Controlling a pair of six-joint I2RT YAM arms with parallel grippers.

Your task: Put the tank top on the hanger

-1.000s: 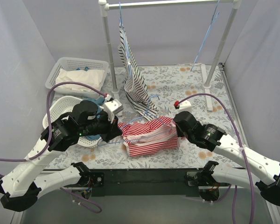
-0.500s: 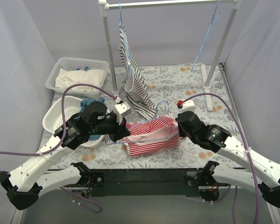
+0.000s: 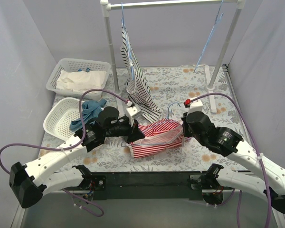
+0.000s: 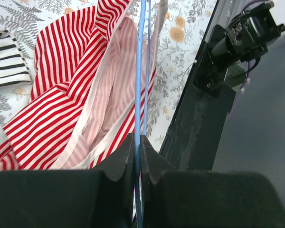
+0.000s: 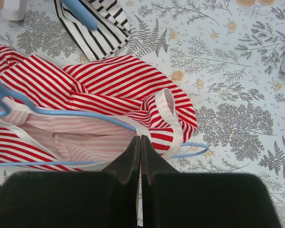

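The left gripper [image 4: 137, 142] clamps the wire of the hanger [image 4: 140, 71] to steady it inside the tank top [image 5: 109, 80], which lies crumpled on the surface [image 5: 237, 80] between the arms, while the right gripper [image 5: 140, 142] pinches its white-edged opening, apparently to draw fabric over the wire.

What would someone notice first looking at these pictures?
The red-and-white striped tank top bunched in the middle, with the right gripper shut on its edge. The left gripper is shut on a thin blue hanger lying across it, and a black-and-white striped top hangs from the rail behind.
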